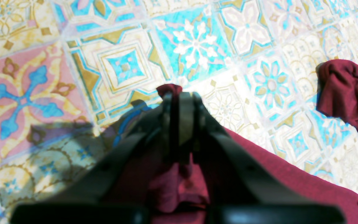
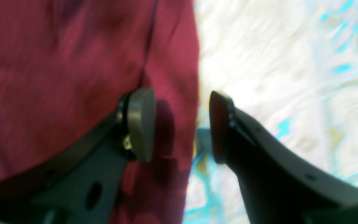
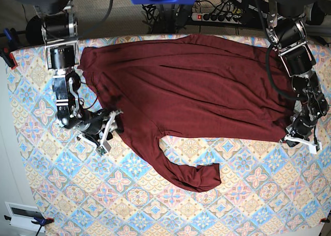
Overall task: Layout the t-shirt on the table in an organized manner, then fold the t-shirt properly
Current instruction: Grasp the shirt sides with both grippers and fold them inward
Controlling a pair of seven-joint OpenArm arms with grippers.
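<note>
The t-shirt (image 3: 191,91) lies spread across the upper half of the table (image 3: 248,205), one sleeve curled at lower centre; the left gripper (image 3: 296,138) at the right edge pinches a fold of its cloth, while the right gripper (image 3: 106,128) at centre left stands wide astride the shirt's edge; best close low on the hem, then draw outward evenly; the right wrist view is blurred, so contact is unclear.
</note>
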